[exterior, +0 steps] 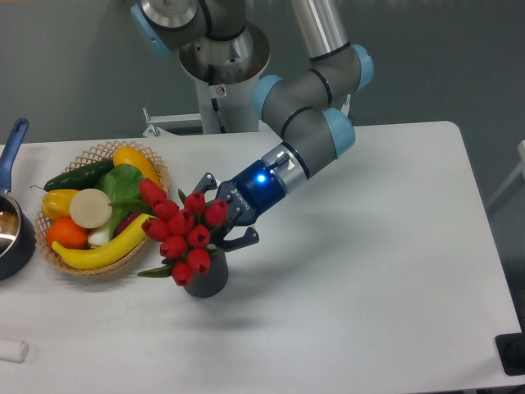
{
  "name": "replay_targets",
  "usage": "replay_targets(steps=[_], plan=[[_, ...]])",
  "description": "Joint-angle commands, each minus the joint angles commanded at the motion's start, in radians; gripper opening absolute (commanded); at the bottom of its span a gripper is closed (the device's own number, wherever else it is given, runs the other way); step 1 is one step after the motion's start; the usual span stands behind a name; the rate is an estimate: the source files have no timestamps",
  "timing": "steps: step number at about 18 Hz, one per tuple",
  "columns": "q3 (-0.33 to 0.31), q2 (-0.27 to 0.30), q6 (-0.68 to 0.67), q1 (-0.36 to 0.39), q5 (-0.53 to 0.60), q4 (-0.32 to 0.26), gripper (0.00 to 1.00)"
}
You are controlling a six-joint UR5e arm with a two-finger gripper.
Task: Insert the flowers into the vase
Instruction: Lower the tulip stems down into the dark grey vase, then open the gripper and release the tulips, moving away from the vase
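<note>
The flowers (182,231), red tulip buds with green leaves, are tilted to the left directly above the vase (208,281). Only the lower part of that dark grey cylinder shows below the buds; its mouth is hidden, and so are the stems. My gripper (223,222) comes in from the upper right with its dark fingers around the stem end of the bunch, shut on it, just above the vase's rim.
A wicker basket (97,151) of fruit and vegetables stands left of the vase, its banana close to the buds. A dark pot with a blue handle (11,144) sits at the left edge. A small white object (11,350) lies at the front left.
</note>
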Motion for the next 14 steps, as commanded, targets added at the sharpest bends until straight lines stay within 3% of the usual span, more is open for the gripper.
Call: replay_targets(steps=[1,2,6,10,14], plan=[[0.000,0.000,0.005,0.000,0.000,0.002,0.82],[0.000,0.002,0.015,0.000,0.000,0.000,1.00],[-0.009,0.011,0.035,0.002,0.005,0.000,1.00],[-0.011,0.052,0.037,0.005,0.222,0.000,1.00],[0.000,0.075,0.034,0.002,0.255,0.000,1.00]])
